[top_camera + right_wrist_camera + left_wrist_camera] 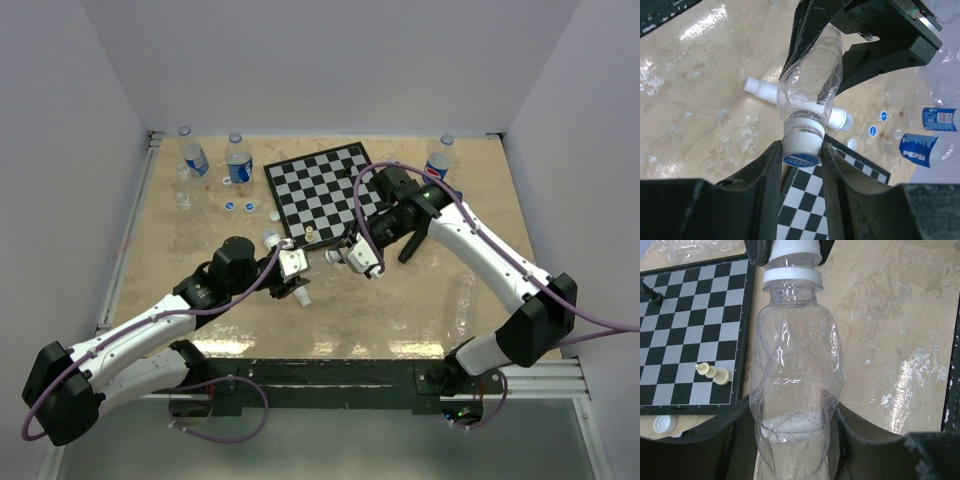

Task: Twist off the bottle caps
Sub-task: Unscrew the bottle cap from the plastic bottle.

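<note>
You're mid-unscrew: L fingers [735, 440] clench the bottle [795, 355], R fingers [771, 165] grasp its cap [801, 145], over the desk [420, 300] at the chessboard's [320, 185] 6 o'clock; next, twist R wrist w/o L slipping.

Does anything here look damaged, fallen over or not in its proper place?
Yes. The clear bottle, held by its cap in the right gripper, looks dented where the left gripper squeezes it. A pale chess piece stands upright near the chessboard edge.
</note>
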You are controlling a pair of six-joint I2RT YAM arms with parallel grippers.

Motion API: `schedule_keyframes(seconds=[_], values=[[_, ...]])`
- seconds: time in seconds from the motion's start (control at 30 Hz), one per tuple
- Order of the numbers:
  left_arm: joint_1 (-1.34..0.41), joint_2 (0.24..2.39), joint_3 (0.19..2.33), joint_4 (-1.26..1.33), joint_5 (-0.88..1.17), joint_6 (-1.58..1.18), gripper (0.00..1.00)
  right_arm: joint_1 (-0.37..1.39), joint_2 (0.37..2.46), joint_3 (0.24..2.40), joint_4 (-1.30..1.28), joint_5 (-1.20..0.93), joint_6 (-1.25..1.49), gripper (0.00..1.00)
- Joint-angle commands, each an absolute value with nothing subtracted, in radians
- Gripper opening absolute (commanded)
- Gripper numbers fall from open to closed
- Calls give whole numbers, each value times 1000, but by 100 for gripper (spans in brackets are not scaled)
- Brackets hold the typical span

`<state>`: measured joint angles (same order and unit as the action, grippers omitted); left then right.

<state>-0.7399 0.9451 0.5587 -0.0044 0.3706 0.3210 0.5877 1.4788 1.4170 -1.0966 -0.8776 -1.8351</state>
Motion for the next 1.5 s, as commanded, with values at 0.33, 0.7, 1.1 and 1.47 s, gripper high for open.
schedule_keyframes(seconds=[0.33, 0.7, 1.1, 1.47], values=[[-739, 942, 581, 41, 426, 321, 4, 569, 1379, 1385, -967, -946, -1596, 59], [-741, 943, 581, 41, 429, 321, 4, 531, 1298, 1253, -689, -1006, -692, 77], [-739, 936, 581, 40, 425, 321, 4, 531, 1348, 1224, -703, -1006, -606, 74], [-741, 939, 581, 40, 425, 321, 4, 531, 1407, 1308, -745, -1052, -609, 61]])
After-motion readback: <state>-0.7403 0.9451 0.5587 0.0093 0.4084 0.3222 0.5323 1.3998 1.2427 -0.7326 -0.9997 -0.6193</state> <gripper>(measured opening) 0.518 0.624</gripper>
